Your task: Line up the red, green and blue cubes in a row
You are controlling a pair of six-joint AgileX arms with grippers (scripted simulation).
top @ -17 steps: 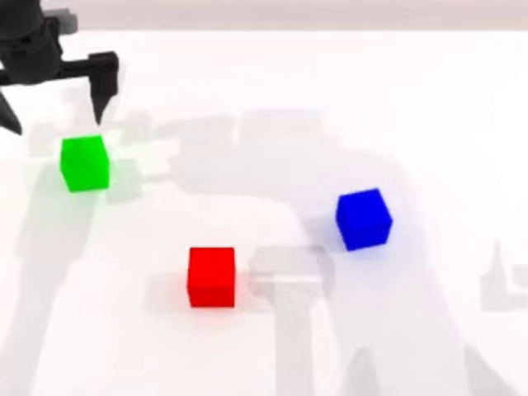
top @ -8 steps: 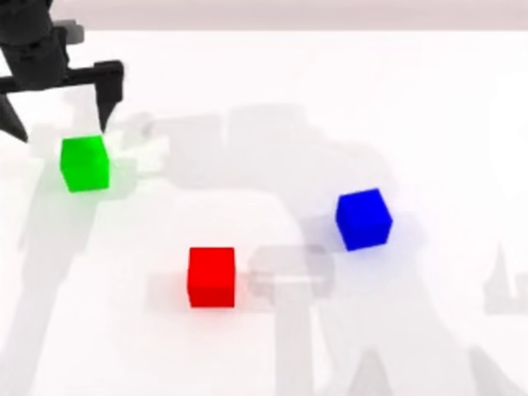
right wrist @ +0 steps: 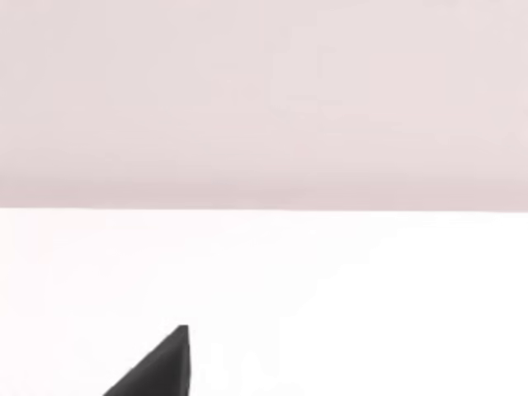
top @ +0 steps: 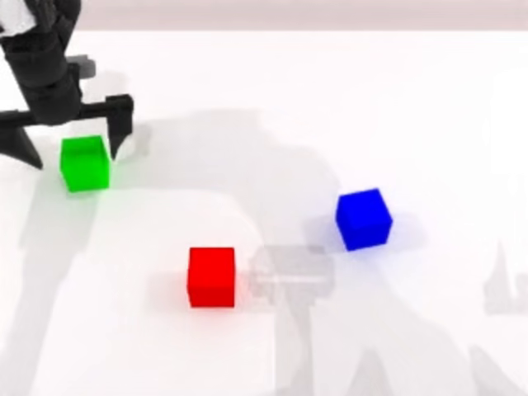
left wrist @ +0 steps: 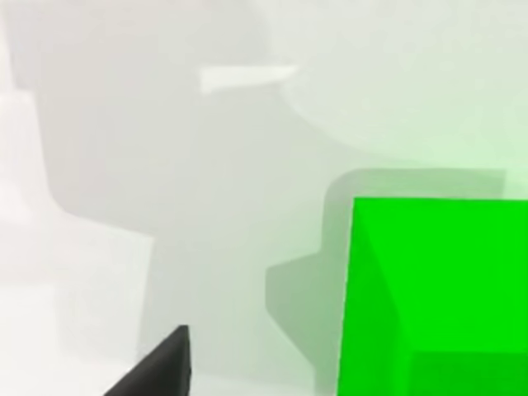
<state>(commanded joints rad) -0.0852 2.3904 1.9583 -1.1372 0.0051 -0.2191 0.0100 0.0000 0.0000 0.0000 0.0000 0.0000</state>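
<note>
White table (top: pixel 272 99) carries the green cube (top: pixel 84 163) at far left, with the red cube (top: pixel 211 277) and blue cube (top: pixel 363 219) well apart. Left gripper (top: pixel 73 137) straddles the green cube with fingers spread; an off-centre descent risks a fingertip striking and shoving it.

Black left hand (top: pixel 73 147), tapered fingers (top: pixel 121 124)

Green cube (top: pixel 84 163) far left, red cube (top: pixel 211 277) centre-front, blue cube (top: pixel 363 219) right (all apart).
</note>
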